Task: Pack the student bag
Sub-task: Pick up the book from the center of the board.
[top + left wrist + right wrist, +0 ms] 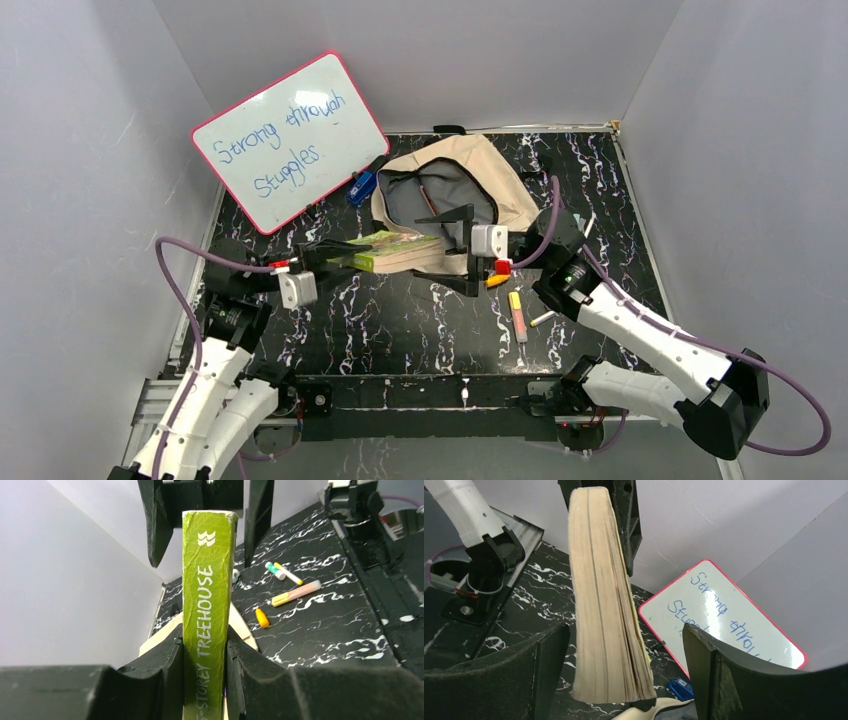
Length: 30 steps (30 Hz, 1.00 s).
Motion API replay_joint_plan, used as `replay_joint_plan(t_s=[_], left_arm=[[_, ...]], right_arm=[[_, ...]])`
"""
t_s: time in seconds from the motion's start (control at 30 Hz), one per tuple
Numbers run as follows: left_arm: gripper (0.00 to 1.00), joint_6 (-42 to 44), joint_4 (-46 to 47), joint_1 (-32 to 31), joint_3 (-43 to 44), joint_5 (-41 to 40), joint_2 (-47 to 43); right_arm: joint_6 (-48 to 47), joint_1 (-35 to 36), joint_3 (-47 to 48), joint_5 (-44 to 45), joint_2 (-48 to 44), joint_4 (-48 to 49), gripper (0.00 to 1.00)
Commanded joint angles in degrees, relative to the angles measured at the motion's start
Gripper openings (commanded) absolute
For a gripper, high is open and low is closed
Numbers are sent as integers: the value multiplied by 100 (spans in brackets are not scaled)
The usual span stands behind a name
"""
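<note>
One book (395,251), one bag (497,172), perhaps four markers (518,316)

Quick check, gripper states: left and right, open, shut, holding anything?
Left gripper: closed on the green book, clamping its spine.
Right gripper: open, fingers either side of the book's page edge.

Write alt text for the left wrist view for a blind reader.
A green book, spine reading STOREY TREEHOUSE, is clamped between the left fingers; the right arm's open fingers flank its far end. Markers lie on the black marbled table.
</note>
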Motion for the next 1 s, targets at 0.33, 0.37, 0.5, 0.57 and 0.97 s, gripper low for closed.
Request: replay_joint_plan(t_s=[0.33, 0.37, 0.5, 0.57, 0.97], left_arm=[[0, 1835, -1606, -23, 652, -493, 216], [0, 1837, -1617, -25, 667, -490, 231], [0, 1863, -1691, -20, 681, -509, 306], [0, 1863, -1714, -20, 689, -472, 363], [12, 1814, -1743, -16, 661, -454, 489]], right_arm=[[-546, 75, 941, -234, 631, -896, 81], [-630, 82, 999, -250, 710, -968, 78], [-869, 131, 1243, -253, 973, -1212, 71], [-979, 163, 1301, -253, 1069, -1222, 68], [-1660, 262, 1530, 1, 1421, -1650, 4]])
